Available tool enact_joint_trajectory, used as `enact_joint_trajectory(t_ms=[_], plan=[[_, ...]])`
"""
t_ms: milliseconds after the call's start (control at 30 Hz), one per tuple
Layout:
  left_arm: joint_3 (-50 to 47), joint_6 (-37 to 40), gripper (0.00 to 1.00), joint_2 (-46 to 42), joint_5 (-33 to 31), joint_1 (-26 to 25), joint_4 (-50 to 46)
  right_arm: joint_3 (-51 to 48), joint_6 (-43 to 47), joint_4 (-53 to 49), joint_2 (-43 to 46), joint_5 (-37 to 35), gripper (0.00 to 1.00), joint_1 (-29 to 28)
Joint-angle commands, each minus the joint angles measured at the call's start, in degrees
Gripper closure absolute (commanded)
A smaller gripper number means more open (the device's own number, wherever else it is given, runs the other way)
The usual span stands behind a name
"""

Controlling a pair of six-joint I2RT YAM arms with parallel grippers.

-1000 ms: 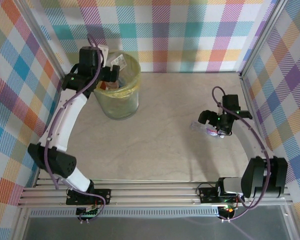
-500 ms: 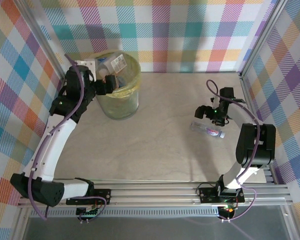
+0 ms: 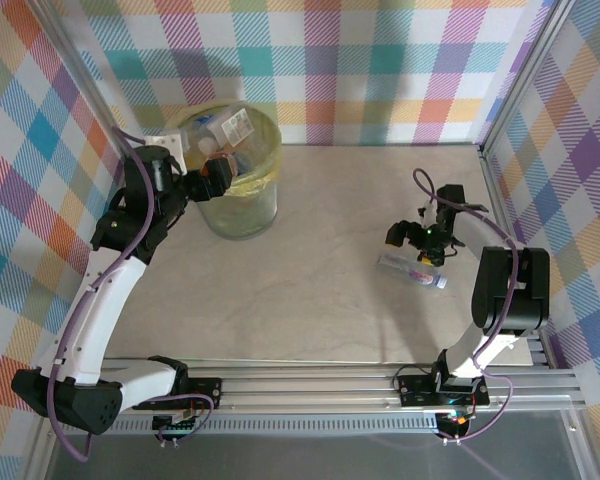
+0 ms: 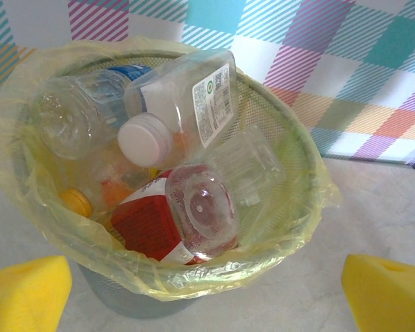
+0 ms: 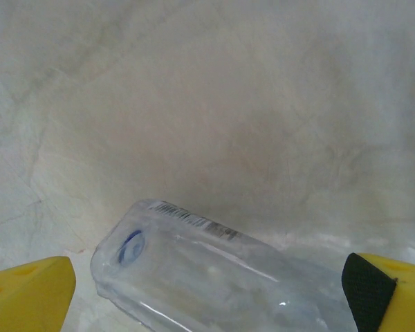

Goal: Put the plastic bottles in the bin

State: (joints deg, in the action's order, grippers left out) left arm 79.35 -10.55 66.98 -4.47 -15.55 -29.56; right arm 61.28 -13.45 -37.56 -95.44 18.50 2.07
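Looking down past the right gripper [image 3: 416,246], we find one loose bottle [image 5: 214,277] lying flat on the table [image 5: 228,104]. It sits low between the two yellow fingers [image 5: 28,290], which are spread wide and hold nothing. The relation that matters is the bottle's long axis. In the wrist view its flat bottom end points toward the finger at the left, and its body runs off toward the finger at the right. So it lies nearly along the line on which the fingers close, not across it. From above, the bottle is just on the near side of the fingers, with its cap end toward the right arm's side of the table.

We judge that closing as things stand would squeeze the bottle end to end, or push it along the table. The wrist probably needs to turn so the fingers straddle the narrow width, and then drop a little nearer.

The left gripper [image 4: 207,304] is also spread wide and empty. It hovers beside the bin [image 4: 311,200], well apart from the loose bottle, so the right arm is clearly the nearer one. Several other bottles [image 4: 187,97] are heaped inside the bin, almost up to its rim.
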Motion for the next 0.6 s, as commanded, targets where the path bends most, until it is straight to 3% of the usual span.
enact_joint_trajectory(t_ms=[0,333,567], plan=[[-0.89,-1.72,0.0,-1.45,1.63,0.26,1.84,-1.54,-2.87,-1.9,3.18,1.5,0.0,-0.33],[-1.73,-0.61,0.0,-1.53,6.18,-2.03,2.72,-4.09,-4.7,-4.98,8.16,-1.95,0.0,-2.99],[-12.78,20.84,0.0,-0.21,6.38,-25.65,16.83,-2.76,-6.29,-8.06,10.27,-4.49,0.0,-2.98]])
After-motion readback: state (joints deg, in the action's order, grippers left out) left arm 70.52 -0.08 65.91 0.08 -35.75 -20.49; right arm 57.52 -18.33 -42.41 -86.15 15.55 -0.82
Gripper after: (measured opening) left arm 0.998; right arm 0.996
